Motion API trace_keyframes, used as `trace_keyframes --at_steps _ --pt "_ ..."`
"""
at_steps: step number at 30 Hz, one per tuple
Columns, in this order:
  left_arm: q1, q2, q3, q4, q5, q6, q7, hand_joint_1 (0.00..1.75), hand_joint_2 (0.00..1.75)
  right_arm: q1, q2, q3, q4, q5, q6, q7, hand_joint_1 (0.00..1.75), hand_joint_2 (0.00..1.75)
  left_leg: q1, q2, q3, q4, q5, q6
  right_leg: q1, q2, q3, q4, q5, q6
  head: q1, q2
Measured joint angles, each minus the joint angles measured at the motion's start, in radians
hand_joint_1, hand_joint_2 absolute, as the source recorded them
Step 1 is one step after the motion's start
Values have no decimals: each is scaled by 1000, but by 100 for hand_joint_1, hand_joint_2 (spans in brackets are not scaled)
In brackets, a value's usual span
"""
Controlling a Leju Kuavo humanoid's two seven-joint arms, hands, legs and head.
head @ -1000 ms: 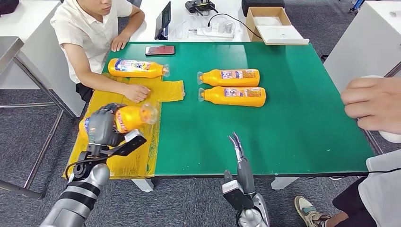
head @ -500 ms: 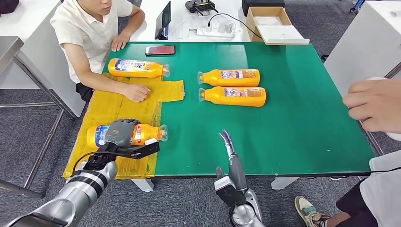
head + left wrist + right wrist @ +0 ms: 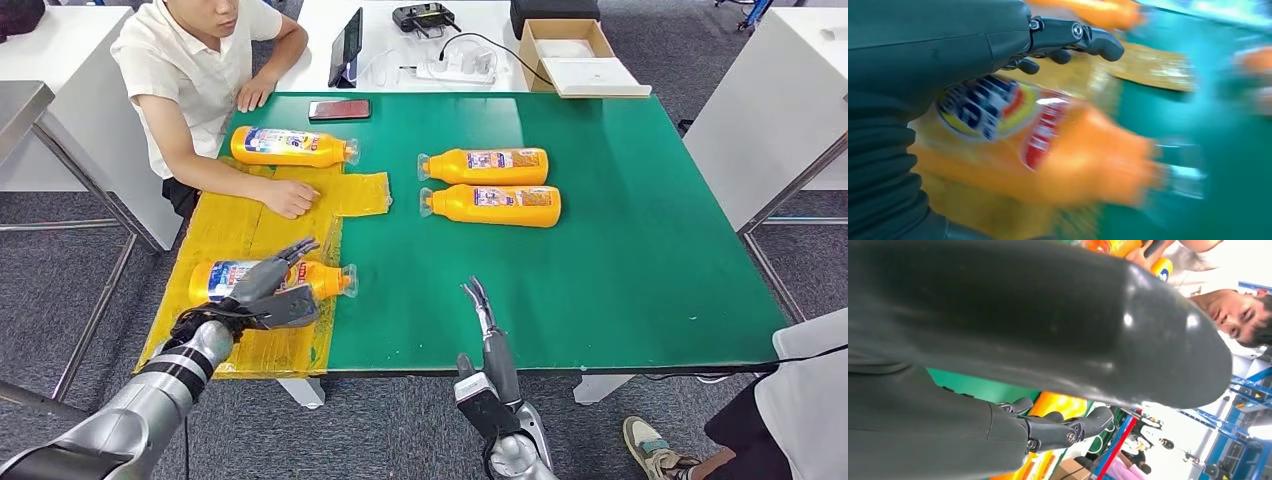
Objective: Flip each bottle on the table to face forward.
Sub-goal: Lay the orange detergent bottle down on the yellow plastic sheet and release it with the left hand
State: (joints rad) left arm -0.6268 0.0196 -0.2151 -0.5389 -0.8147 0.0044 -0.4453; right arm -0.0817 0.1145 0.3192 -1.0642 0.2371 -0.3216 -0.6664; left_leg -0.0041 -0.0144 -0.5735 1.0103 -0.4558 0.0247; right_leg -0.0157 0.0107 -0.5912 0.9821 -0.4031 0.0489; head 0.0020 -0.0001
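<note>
— Bottle point(image 3: 268, 279) nearest the robot lies on its side on the yellow sheet point(image 3: 235, 228) at the counter's point(image 3: 640, 260) near-left corner, label up, cap toward the green.

— And the left robot hand point(image 3: 268, 290)?

— Over the bottle, fingers apart, gripping nothing; likely a release after turning it face-up.

— The right robot hand point(image 3: 480, 305)?

— Raised at the near edge, holding nothing; I cannot tell whether its fingers are spread or together.

— Anything unclear?

— The left wrist view is blurred. Three other bottles point(image 3: 490, 185) lie farther back.
</note>
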Motion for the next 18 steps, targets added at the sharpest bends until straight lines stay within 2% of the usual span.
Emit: trace_keyframes --at_steps 2,8,14,17,18 --pt "21 7 15 -32 65 -63 -47 0 0 -2 -4 7 2 -7 -1 0 0 0 0 0 0 0 0 0 0 0 0 0 0 0 0 0" --pt "113 24 39 -168 255 -129 -125 0 0 -6 -16 24 8 -26 -12 0 0 0 0 1 -1 0 1 0 0 0 -2 0 0 0 0 0" --pt "168 34 46 -255 285 -127 -135 0 0 -7 -23 32 9 -28 -16 0 0 0 0 1 -4 0 1 0 0 0 -5 0 0 0 0 0" --pt "197 30 58 -310 325 -38 -160 0 0 -6 -24 33 9 -28 -21 0 0 0 0 2 -5 0 1 0 0 0 -6 0 0 0 0 0" --pt "213 23 65 -343 355 15 -178 0 44 -6 -24 33 9 -28 -24 0 0 0 0 2 -5 0 1 0 0 0 -6 0 0 0 0 0"
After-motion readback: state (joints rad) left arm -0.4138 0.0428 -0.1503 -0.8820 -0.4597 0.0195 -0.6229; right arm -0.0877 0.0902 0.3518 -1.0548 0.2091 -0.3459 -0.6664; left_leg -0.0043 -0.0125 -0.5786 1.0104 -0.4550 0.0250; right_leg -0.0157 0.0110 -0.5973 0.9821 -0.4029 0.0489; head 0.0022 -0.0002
